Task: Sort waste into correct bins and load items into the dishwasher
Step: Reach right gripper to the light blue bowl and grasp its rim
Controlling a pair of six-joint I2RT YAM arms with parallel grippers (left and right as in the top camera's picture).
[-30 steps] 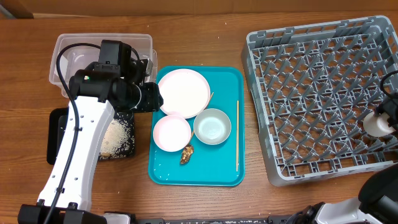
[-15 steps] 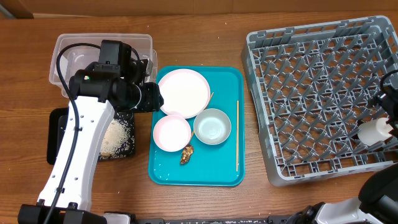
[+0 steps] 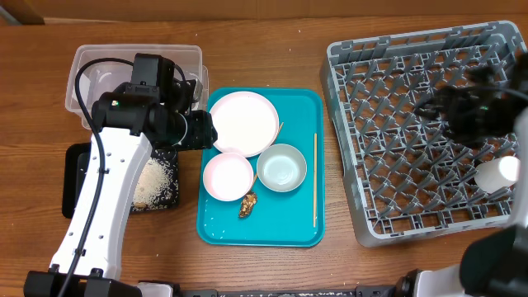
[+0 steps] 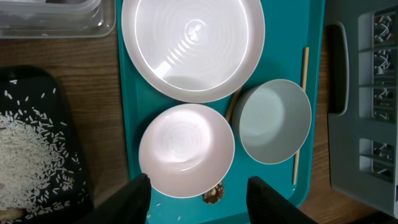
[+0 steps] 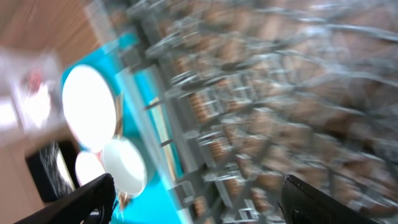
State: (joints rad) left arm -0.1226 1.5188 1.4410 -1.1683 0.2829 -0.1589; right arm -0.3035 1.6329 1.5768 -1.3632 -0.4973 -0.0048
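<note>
The white plate (image 3: 243, 122), a whitish bowl (image 3: 228, 176), a grey-green bowl (image 3: 281, 167), a chopstick (image 3: 314, 177) and a brown food lump (image 3: 247, 205) lie on the teal tray (image 3: 301, 107). My left gripper (image 4: 202, 205) is open and empty, above the left edge of the teal tray. Rice (image 3: 153, 181) lies in the black tray (image 3: 74, 177). The clear tub (image 3: 82, 70) is behind it; the napkin is hidden there. A white cup (image 3: 499, 172) lies in the grey rack (image 3: 396, 66). My right gripper (image 5: 202, 199) is open and empty, blurred over the rack.
The left arm (image 3: 115, 181) covers part of the clear tub and the black tray. The rack's near wall (image 4: 367, 155) stands just right of the teal tray. Bare wooden table shows between the tray and the rack (image 3: 337, 206).
My right gripper has let go of the white cup, which now lies in the rack, and has swung up and left over the rack. The left arm has not moved.
</note>
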